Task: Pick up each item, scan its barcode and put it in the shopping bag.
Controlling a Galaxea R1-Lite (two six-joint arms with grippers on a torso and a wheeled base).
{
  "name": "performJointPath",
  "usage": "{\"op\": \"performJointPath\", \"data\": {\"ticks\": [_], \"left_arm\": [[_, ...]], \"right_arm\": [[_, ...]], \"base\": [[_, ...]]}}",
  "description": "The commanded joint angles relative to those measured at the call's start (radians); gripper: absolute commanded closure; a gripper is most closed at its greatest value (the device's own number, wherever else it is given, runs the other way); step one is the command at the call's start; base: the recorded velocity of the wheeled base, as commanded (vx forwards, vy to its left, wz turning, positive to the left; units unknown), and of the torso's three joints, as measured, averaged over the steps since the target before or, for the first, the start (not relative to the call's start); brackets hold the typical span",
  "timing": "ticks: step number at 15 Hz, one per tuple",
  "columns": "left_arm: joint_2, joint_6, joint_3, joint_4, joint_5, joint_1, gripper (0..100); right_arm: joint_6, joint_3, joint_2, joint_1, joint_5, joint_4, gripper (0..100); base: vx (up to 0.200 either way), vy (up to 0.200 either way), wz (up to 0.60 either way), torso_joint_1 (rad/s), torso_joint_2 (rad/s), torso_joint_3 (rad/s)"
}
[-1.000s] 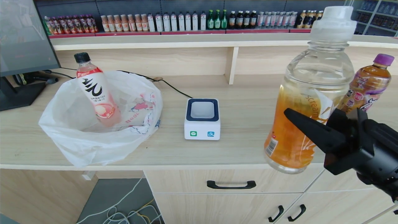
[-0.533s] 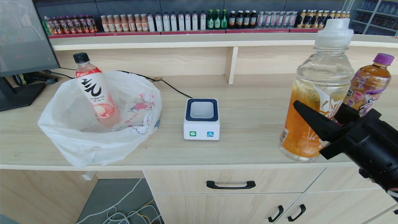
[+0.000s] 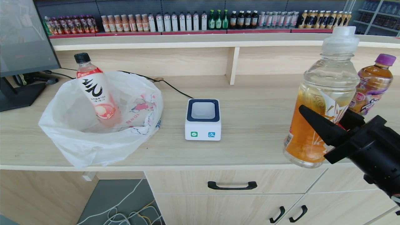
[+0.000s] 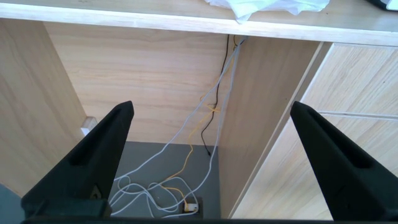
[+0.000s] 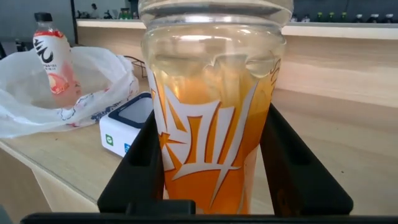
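Head view: my right gripper (image 3: 323, 114) sits in the lower right of the frame, its black fingers parted about the width of the orange drink bottle (image 3: 318, 97) and clamped on either side of the bottle's lower half. The bottle is large and clear, orange liquid filling roughly its lower two thirds, with a pale cap. Its long axis runs close to vertical with a slight lean: cap toward the upper right, base toward the lower centre right, over the front edge of the wooden counter (image 3: 250, 103). I cannot make out whether the base rests on the counter or hangs just above it.

In the right wrist view the same bottle stands between the two fingers of the right gripper (image 5: 214, 155), label with white streaks facing the camera.

In the left wrist view my left gripper (image 4: 211, 155) is spread wide with nothing between its fingers, facing the cabinet side and loose cables on the floor.

Just behind the held bottle, at the right edge, stands a smaller bottle with a purple cap (image 3: 372, 84). The white barcode scanner (image 3: 203, 120) sits at centre frame. At left lies the white shopping bag (image 3: 78, 147), mouth open, with a pink drink bottle (image 3: 97, 93) leaning inside it, black cap toward the upper left.
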Motion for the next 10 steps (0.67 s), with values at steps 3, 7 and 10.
{"op": "performJointPath", "data": {"ticks": [3,7,10], "left_arm": [[0.000,-0.004,0.000,0.000,0.000,0.000,0],[0.000,-0.004,0.000,0.000,0.000,0.000,0],[0.000,-0.004,0.000,0.000,0.000,0.000,0]], "right_arm": [[0.004,-0.023,0.022,0.001,0.000,-0.001,100],[0.006,-0.036,0.033,0.001,0.000,-0.001,100],[0.009,-0.043,0.037,-0.001,0.000,-0.001,100]], "base": [[0.000,0.067,0.00,-0.001,0.00,0.004],[0.000,0.200,0.00,0.006,0.00,0.002],[0.000,0.200,0.00,-0.006,0.00,0.002]]}}
